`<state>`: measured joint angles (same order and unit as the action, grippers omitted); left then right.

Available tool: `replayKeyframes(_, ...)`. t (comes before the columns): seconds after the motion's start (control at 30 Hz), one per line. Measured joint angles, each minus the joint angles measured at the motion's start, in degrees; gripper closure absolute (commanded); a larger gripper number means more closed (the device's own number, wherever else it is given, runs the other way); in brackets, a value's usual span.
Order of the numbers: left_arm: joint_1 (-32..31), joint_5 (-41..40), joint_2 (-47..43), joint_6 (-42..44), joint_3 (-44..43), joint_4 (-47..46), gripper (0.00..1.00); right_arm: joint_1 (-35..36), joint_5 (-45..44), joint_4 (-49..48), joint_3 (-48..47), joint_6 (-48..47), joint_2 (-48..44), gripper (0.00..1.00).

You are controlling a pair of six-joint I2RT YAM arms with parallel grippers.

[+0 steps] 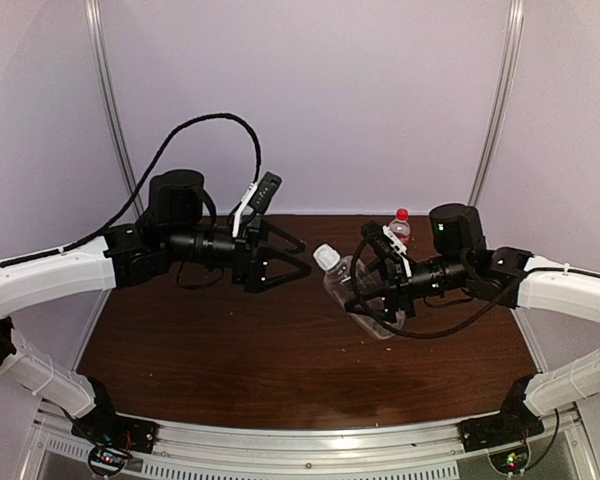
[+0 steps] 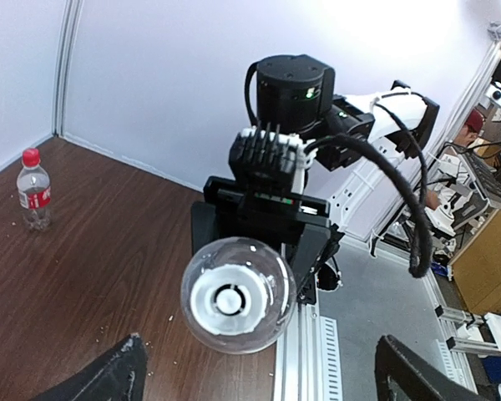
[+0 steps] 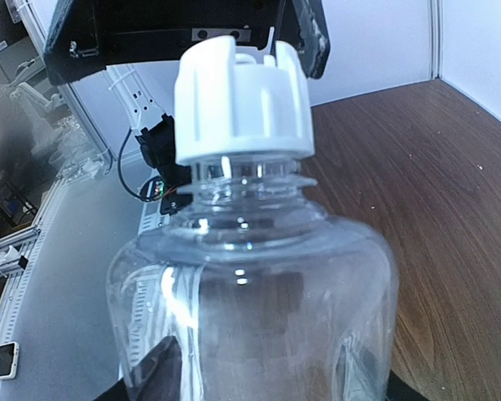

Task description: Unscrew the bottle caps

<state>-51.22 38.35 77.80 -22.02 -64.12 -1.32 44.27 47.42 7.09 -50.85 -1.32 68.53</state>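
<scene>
My right gripper [image 1: 377,296] is shut on the body of the plain clear bottle [image 1: 358,292], holding it tilted above the table. Its white cap [image 1: 326,257] points left at my left gripper [image 1: 302,256]. The left gripper is open, its fingertips a short way from the cap and not touching it. The left wrist view looks straight down the bottle [image 2: 271,271] onto the cap [image 2: 228,301], with the fingers [image 2: 108,376] spread wide at the bottom corners. The right wrist view shows the bottle [image 3: 259,309] and cap [image 3: 242,100] close up. The red-labelled bottle [image 1: 400,230] with its red cap [image 1: 401,213] stands upright behind.
The brown table [image 1: 230,350] is bordered by white walls at the back and sides and a metal rail [image 1: 310,445] at the near edge. Black cables loop from both arms. The red-labelled bottle [image 2: 34,188] stands near the back wall.
</scene>
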Motion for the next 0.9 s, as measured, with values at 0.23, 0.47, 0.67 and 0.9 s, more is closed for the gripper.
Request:
replayKeyframes(0.23,0.0,1.1,-2.0,2.3,2.1,-5.9,0.10,2.1,4.4,-4.2,0.0,3.7,1.7,0.58)
replayKeyframes(0.47,0.0,4.9,-1.2,2.8,3.8,-12.1,0.21,3.7,8.5,-9.2,0.0,7.5,4.5,0.58)
replayKeyframes(0.67,0.0,8.3,0.0,2.1,4.5,-16.9,0.32,3.9,11.3,-14.8,0.0,11.0,5.4,0.59)
replayKeyframes(0.9,0.0,10.4,2.1,-1.4,6.0,-23.0,0.48,3.9,12.9,-17.9,0.0,12.7,6.6,0.60)
